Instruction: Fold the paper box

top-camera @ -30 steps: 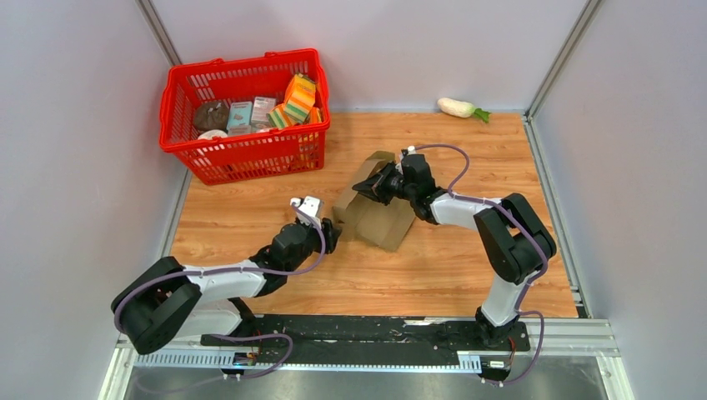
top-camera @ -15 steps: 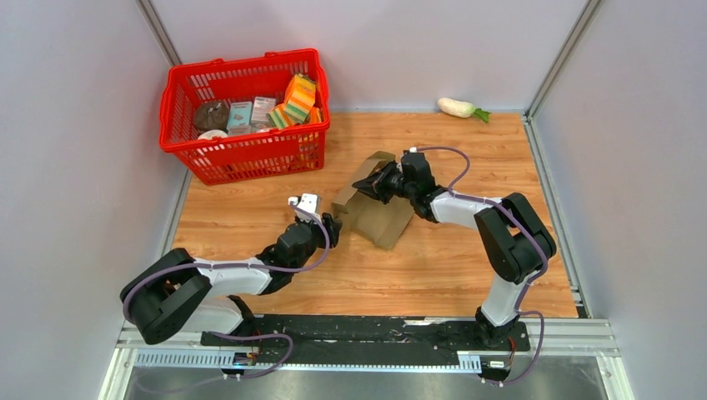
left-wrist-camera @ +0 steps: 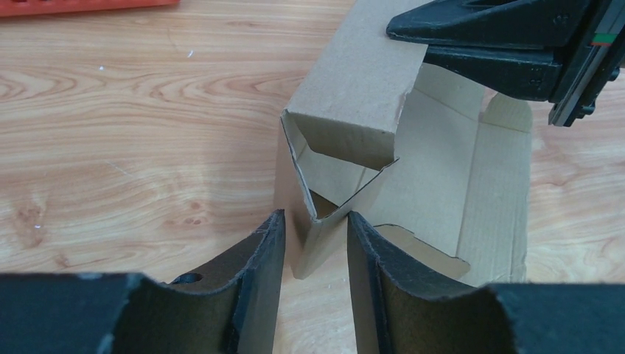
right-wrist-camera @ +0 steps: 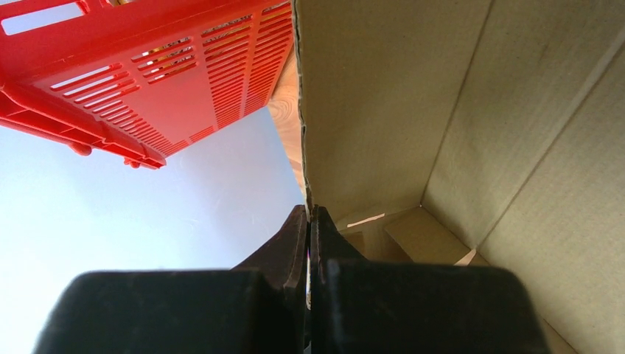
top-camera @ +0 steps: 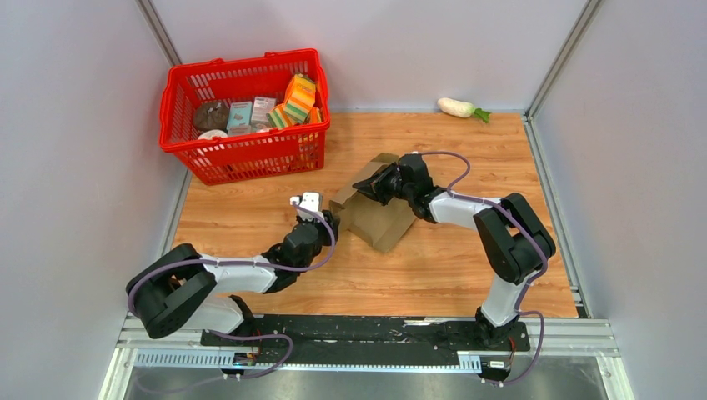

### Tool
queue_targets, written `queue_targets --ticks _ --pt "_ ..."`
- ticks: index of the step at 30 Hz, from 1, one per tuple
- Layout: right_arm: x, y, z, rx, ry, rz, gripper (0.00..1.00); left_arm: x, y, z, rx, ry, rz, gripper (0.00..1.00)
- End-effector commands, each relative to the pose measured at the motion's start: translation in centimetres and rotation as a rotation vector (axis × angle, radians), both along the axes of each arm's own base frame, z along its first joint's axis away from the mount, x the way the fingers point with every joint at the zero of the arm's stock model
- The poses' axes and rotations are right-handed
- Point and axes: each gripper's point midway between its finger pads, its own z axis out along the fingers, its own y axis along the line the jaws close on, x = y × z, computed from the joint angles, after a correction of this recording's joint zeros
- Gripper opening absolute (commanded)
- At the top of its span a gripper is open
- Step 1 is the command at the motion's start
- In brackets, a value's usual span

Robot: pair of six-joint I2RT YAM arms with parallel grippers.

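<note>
The paper box (top-camera: 379,218) is plain brown cardboard, half folded, lying mid-table. My right gripper (top-camera: 373,185) is shut on the top edge of its raised far wall (right-wrist-camera: 383,110), and the jaws pinch that edge in the right wrist view (right-wrist-camera: 309,214). My left gripper (top-camera: 331,218) is at the box's near left corner. In the left wrist view its open jaws (left-wrist-camera: 313,221) straddle a folded corner flap (left-wrist-camera: 324,221), with small gaps on either side. The right gripper's fingers (left-wrist-camera: 479,44) show at the top of that view over the box's inside (left-wrist-camera: 472,177).
A red shopping basket (top-camera: 250,142) with several packaged groceries stands at the back left, and its side (right-wrist-camera: 169,74) shows in the right wrist view. A white radish (top-camera: 458,107) lies at the back right by the wall.
My left arm has reached forward to the box's corner and its jaws have narrowed around the flap. The right gripper has stayed in place with the wall it holds.
</note>
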Motion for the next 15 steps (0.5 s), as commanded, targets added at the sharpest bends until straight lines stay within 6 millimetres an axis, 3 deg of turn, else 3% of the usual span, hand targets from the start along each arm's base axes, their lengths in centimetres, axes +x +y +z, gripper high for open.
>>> queue_targets --ticks 1,10,15 --pt "-0.7 0.7 -1.2 -0.018 0.070 0.004 0.00 1.3 -0.5 2.8 -0.052 -0.078 0.064 0.45" --pt "-0.9 1.5 -0.5 -0.045 0.077 0.012 0.00 1.1 1.0 5.2 -0.025 -0.163 0.102 0.46" --pt "-1.1 1.4 -0.6 -0.022 0.093 -0.007 0.00 1.2 -1.2 4.4 -0.025 -0.125 0.029 0.47"
